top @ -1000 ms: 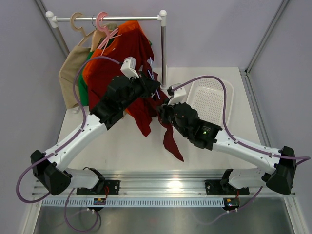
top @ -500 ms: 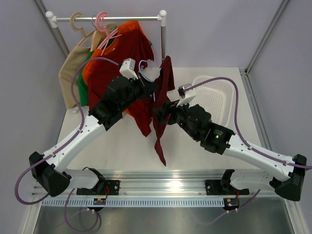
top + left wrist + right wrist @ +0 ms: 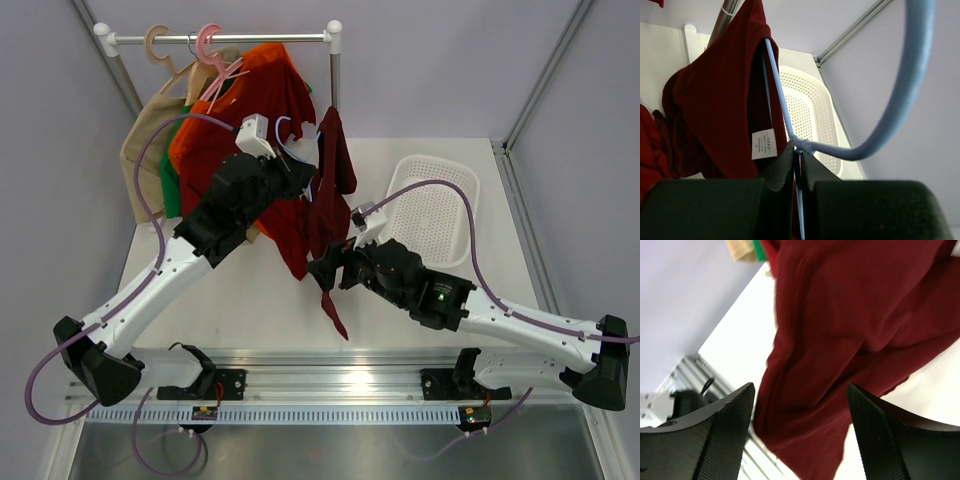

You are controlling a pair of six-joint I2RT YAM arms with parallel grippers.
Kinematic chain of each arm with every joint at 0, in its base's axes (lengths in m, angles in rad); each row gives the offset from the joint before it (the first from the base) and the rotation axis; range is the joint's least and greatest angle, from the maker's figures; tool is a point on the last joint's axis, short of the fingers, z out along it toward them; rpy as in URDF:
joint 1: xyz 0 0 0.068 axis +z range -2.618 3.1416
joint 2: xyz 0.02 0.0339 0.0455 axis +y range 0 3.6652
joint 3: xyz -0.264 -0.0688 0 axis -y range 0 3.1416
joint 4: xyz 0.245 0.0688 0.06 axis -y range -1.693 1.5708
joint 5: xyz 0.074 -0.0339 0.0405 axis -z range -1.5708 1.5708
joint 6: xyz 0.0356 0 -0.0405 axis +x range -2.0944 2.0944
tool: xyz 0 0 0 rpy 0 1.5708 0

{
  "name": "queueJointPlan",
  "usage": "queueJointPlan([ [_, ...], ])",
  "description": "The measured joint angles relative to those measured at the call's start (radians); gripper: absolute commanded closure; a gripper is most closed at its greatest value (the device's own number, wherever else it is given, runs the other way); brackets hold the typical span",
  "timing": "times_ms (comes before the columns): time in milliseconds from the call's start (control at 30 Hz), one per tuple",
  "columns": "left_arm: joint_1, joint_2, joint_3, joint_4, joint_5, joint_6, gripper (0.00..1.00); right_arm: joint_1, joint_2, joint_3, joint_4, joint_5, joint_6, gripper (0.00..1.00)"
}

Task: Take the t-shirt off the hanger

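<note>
In my left wrist view the left gripper (image 3: 797,161) sits at bottom centre with its jaws pinched together on the hanger (image 3: 810,146), right at the twisted neck where the hook starts; the hook sweeps up the right side of the frame, and one wire shoulder runs up and to the left into the t-shirt (image 3: 715,100); the shirt hangs from that shoulder, filling the left half of the view above and left of my fingers, its white label (image 3: 763,144) just beside the left finger; the white basket (image 3: 807,107) lies behind it on the table.

From overhead, the shirt is at centre frame, just right of the left gripper and clear of the rail (image 3: 230,38) with the orange shirt (image 3: 265,65) behind; it drops down in a narrow column to the right gripper (image 3: 327,270), and its tail trails past toward the bottom of the frame.

In my right wrist view the fingers (image 3: 720,435) stand wide apart at the lower corners; the maroon cloth fills the space beyond and between them; I cannot tell whether it touches either pad.
</note>
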Motion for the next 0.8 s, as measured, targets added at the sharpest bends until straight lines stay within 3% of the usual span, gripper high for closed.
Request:
queueJointPlan([
  [133, 0.000, 0.000, 0.022, -0.004, -0.027, 0.018, 1.00, 0.040, 0.000, -0.001, -0.003, -0.020, 0.004, 0.28],
  [233, 0.000, 0.000, 0.040, -0.009, -0.041, 0.028, 1.00, 0.066, 0.000, -0.001, -0.010, -0.024, 0.007, 0.51],
  [267, 0.000, 0.000, 0.043, -0.010, -0.043, 0.030, 1.00, 0.070, 0.000, -0.002, -0.011, -0.023, 0.009, 0.68],
  [300, 0.000, 0.000, 0.047, -0.013, -0.046, 0.032, 1.00, 0.071, 0.000, -0.002, -0.013, -0.022, 0.011, 0.76],
  [333, 0.000, 0.001, 0.049, -0.009, -0.056, 0.042, 1.00, 0.075, 0.000, -0.003, -0.025, -0.023, 0.013, 0.92],
  [367, 0.002, 0.002, 0.055, -0.013, -0.059, 0.046, 1.00, 0.079, 0.000, -0.008, -0.032, -0.019, 0.013, 0.92],
  [400, 0.003, 0.002, 0.060, -0.024, -0.064, 0.053, 1.00, 0.079, 0.000, -0.013, -0.034, -0.019, 0.020, 1.00],
  [633, 0.014, 0.029, 0.132, -0.062, -0.071, 0.106, 1.00, 0.108, -0.002, -0.035, -0.036, -0.005, 0.034, 1.00],
  [800, 0.100, 0.087, 0.194, -0.069, -0.030, 0.127, 1.00, 0.198, -0.008, -0.051, -0.049, 0.031, 0.057, 1.00],
])
